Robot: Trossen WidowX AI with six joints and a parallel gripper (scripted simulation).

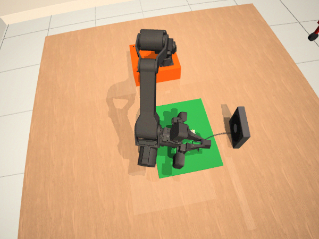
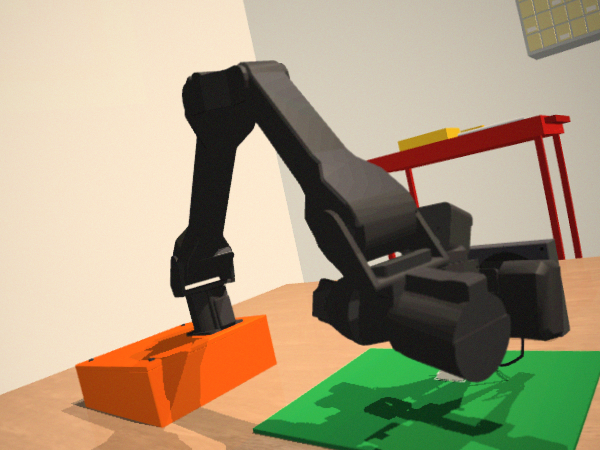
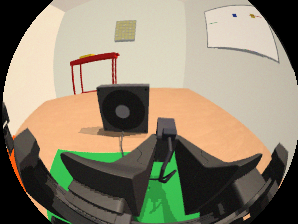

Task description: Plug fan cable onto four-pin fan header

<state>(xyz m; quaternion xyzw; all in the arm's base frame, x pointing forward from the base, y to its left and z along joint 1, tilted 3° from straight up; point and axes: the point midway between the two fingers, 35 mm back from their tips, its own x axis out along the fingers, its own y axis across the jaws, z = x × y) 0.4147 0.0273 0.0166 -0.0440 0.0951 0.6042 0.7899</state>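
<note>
Pale tiles [image 1: 21,87] run down at nine o'clock in the top view; over in the exterior view, a red table [image 2: 465,142] [image 3: 95,59] stands at two o'clock, yellow box [image 2: 427,139] on top, before a grey wall [image 2: 375,75] [image 3: 165,50]!

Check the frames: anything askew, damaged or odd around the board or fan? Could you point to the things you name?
Nothing stands out. The fan [image 1: 240,127] [image 3: 123,109] stands upright beside the green board [image 1: 186,106] [image 2: 320,400] [image 3: 59,160], its cable [image 1: 218,134] [image 3: 121,145] running toward the tool [image 1: 207,143] [image 3: 165,139]. No visible damage or spill. The header is mostly hidden behind the arm, so can't vouch for its pins.
</note>
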